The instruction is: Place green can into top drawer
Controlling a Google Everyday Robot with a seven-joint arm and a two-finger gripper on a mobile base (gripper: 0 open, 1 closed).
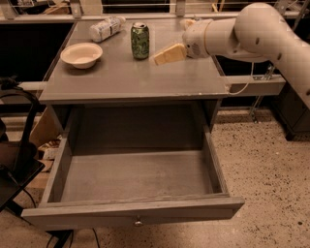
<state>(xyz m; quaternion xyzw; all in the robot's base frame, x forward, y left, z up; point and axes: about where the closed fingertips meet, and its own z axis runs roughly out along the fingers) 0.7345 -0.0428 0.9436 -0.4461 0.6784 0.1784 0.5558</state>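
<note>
**A:** What is seen around the jaws in the camera view?

**B:** The gripper (169, 54) is held low over the tabletop (126, 82), at the end of a white arm (252, 31) that reaches in from the side. The jaws are open. The green can (140, 41) stands upright just ahead of the jaw tips, and contact cannot be made out. Beyond the can, farther from the jaws, a cream bowl (81, 54) is seen. A clear plastic bottle (105, 28) lies on its side nearer the back edge.

**A:** How are the surface and the room described?

**B:** The tabletop is flat and grey. A railing (145, 6) runs behind it, and a speckled floor (261, 160) is spread below. The top drawer (133, 213) is pulled out, below the jaws and nearer the camera, and its grey bottom is in full view.

**A:** What is noted about edges and open room?

**B:** Open tabletop lies between the jaws and the front edge, and the drawer's mouth sits directly under that edge. A black chair (19, 145) is placed beside the drawer, on the side away from the arm.
</note>
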